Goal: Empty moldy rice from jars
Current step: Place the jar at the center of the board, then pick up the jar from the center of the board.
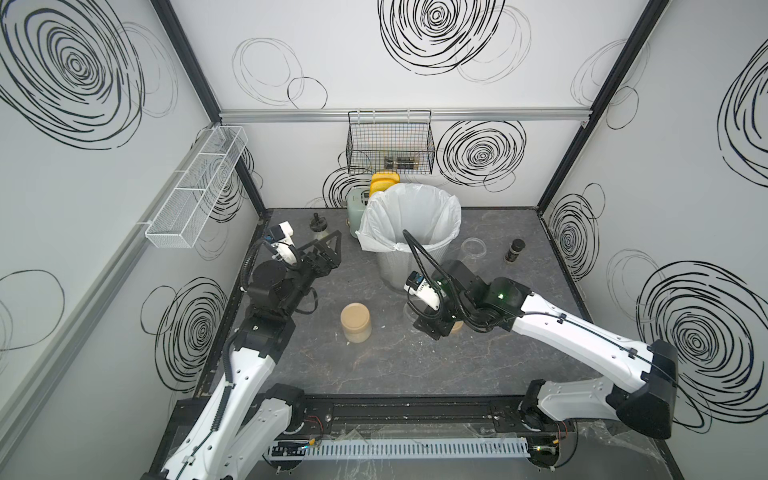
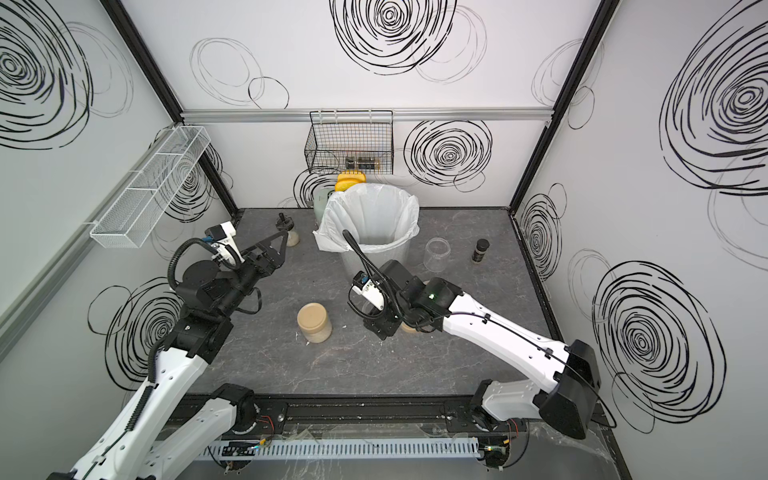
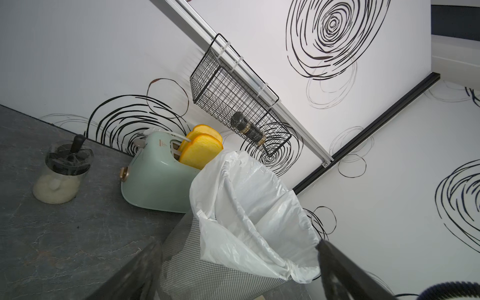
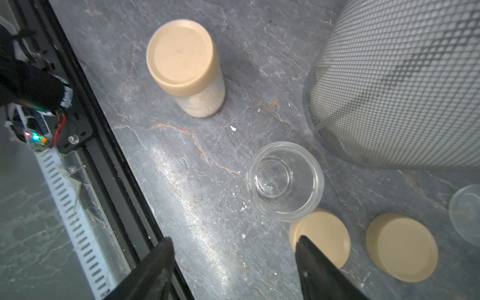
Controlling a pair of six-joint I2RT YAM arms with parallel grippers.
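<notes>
- You have two of the three jars looking finished. The near open jar [image 4: 284,180] stands upright and clear below the right gripper [image 4: 235,239], close to the front of the mesh bin [image 1: 392,270]
- The far open jar [image 1: 473,248] stands upright just right of the bin, farther back, with nothing pale visible in it either
- Both of their tan lids are off and lie flat on the table [image 1: 374,374] to the right of the near open jar. The first loose lid [image 4: 324,231] is just beside its wall, and the second loose lid [image 4: 401,246] is a little farther right
- What you have left is the lidded jar [image 1: 355,322]. It stands upright at the near middle of the table, left of the right gripper and well apart from the bin. Its lid is on, and the moldy rice [image 4: 200,104] shows as a pale heap through its wall
- Your right gripper has its fingers spread wide with nothing between them. One finger overlaps the first loose lid in the wrist view, but you cannot tell whether it touches
- Your left gripper [image 1: 334,249] is also spread and empty, held off the table to the left of the bin and pointing toward it
- The bin's white liner hides its bottom, so you cannot confirm the dumped rice is inside. A few pale specks [image 4: 233,127] lie on the table
- By my reckoning you are about two thirds through: the last jar needs its lid off and its rice tipped into the bin
</notes>
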